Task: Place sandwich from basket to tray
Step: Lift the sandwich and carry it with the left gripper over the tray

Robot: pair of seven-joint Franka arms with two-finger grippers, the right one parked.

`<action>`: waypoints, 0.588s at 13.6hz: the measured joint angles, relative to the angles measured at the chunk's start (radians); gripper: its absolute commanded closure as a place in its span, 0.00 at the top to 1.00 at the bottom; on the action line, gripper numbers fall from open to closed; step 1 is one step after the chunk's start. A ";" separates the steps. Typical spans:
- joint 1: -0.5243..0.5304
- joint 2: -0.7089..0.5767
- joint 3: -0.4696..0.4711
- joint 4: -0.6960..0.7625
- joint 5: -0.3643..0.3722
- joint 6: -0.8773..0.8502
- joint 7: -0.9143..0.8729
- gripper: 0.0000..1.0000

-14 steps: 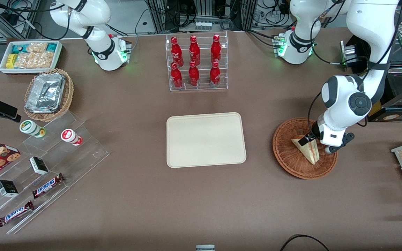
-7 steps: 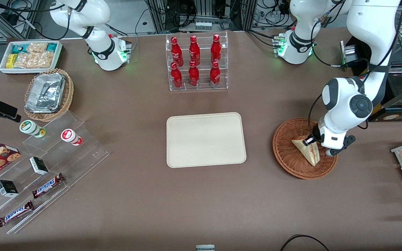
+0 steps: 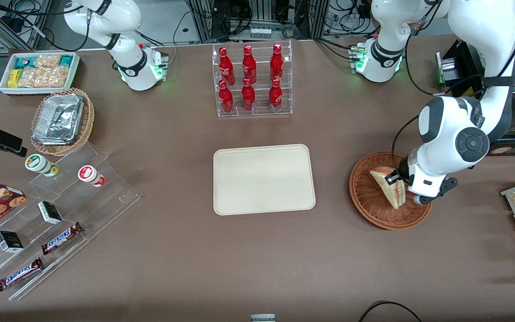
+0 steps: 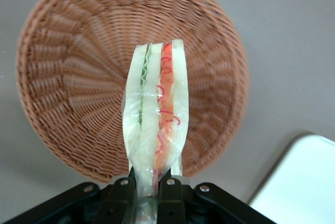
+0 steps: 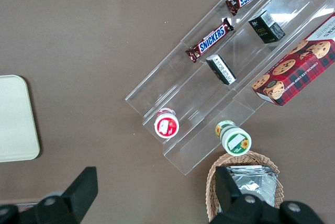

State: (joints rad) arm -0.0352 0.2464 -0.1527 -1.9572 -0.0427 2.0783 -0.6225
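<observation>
One sandwich (image 4: 155,114) in claw (image 4: 148,190)

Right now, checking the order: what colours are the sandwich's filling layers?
Green and orange-red between pale bread, on the sandwich the pincer holds; clearest in the left wrist view.

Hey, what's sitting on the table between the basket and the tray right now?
Nothing: the front view shows only bare brown table between basket and tray. The gripper holds the sandwich above the basket.
</observation>
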 measured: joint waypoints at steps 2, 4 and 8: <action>-0.049 0.001 -0.018 0.004 0.001 -0.002 0.001 0.00; -0.116 0.012 -0.023 0.007 0.002 0.003 0.002 0.00; -0.263 0.105 -0.028 0.112 0.002 0.031 -0.018 0.00</action>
State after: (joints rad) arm -0.2986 0.3511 -0.1804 -1.8450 -0.0410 2.1094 -0.6408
